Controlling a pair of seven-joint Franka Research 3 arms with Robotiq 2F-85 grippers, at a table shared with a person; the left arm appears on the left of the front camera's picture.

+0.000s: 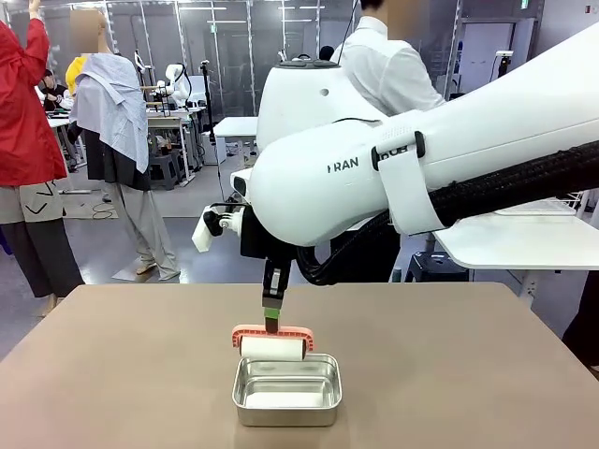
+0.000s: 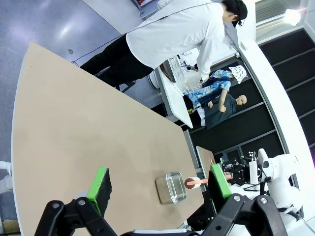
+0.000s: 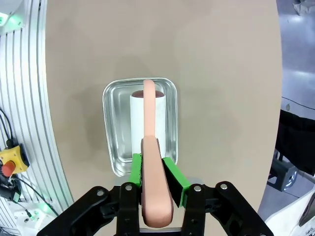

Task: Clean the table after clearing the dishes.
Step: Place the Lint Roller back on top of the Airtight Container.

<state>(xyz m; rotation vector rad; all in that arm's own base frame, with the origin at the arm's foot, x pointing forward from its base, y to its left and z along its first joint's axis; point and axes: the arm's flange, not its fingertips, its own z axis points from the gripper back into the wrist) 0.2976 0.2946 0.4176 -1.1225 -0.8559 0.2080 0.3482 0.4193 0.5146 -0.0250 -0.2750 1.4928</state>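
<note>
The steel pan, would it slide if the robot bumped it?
Probably. The pan looks thin, shiny and light, sitting loose on the smooth table. Its flat bottom and low walls suggest it would slide, not tip.

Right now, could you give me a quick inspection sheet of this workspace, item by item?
Surface: the table, brown and bare apart from the pan.
Job's things: a lint roller, pink handle and white roll, held over the steel pan; no dishes seen.
Clutter: nothing seen.
Pincers: right pincer shut on the roller's handle; left pincer open, holding nothing, high above the table.
Cables: black hose along the right arm; wires by a yellow emergency-stop box.
Surroundings: a person in a white shirt at the table's far side; a white-topped table beyond.
</note>
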